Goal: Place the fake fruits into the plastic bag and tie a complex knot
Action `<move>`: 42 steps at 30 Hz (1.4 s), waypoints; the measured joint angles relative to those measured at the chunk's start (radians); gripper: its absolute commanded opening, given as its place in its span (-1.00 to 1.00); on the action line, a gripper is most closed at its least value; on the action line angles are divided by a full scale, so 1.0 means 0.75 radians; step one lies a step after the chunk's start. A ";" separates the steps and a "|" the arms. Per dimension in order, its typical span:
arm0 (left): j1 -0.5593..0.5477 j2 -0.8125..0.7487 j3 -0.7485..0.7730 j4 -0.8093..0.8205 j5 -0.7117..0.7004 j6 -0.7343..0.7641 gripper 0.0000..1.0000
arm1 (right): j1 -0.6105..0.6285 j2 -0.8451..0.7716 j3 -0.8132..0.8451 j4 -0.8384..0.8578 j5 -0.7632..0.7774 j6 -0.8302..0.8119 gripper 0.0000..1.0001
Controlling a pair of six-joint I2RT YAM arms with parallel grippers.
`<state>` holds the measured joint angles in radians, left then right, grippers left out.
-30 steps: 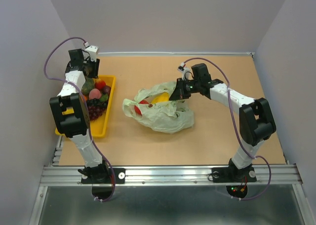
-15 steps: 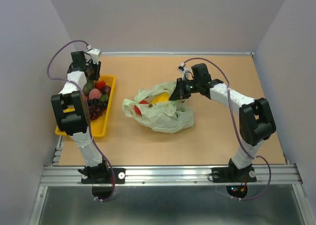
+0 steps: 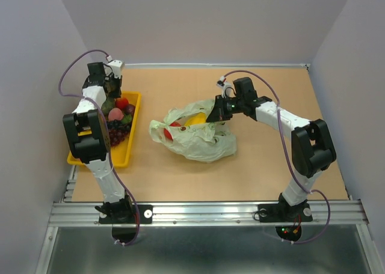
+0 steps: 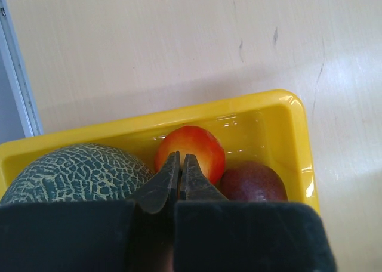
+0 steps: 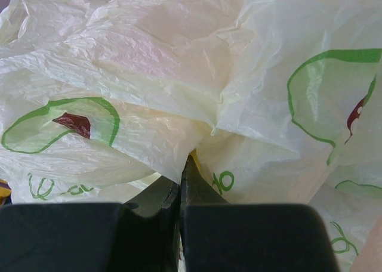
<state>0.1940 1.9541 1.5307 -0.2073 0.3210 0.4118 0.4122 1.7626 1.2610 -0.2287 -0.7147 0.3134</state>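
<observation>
The pale green plastic bag [image 3: 195, 139] lies mid-table with a red apple [image 3: 174, 130] and a yellow banana [image 3: 196, 119] showing inside its mouth. My right gripper [image 3: 220, 110] is shut on a fold of the bag's far right edge; in the right wrist view the jaws [image 5: 182, 164] pinch the crinkled bag [image 5: 167, 63]. My left gripper [image 3: 112, 89] is shut, just above the far end of the yellow tray [image 3: 133, 130]. In the left wrist view its tips [image 4: 181, 158] hang over a red-orange fruit [image 4: 200, 147], between a green melon [image 4: 71, 170] and a dark purple fruit [image 4: 250, 181].
The tray [image 4: 239, 105] on the left also holds a pink fruit [image 3: 115, 115] and purple grapes [image 3: 114, 136]. Grey walls close in the left, far and right sides. A metal rail runs along the near edge.
My left gripper has lowered slightly. The right arm and the bag have not moved.
</observation>
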 measured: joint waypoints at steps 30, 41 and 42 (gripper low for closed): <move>-0.173 -0.880 -0.450 -0.532 0.597 -0.017 -1.00 | 0.054 0.002 0.000 0.008 0.012 0.031 -0.99; -0.509 -0.957 -0.657 -0.388 0.729 -0.115 -1.00 | 0.096 0.019 -0.002 0.012 0.008 0.030 -0.99; -0.545 -0.957 -0.660 -0.350 0.724 -0.142 -1.00 | 0.098 0.019 -0.008 0.017 0.002 0.029 -0.99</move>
<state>-0.2146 1.2362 1.0359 -0.4698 0.8639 0.3054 0.4854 1.7767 1.2549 -0.2157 -0.7136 0.3351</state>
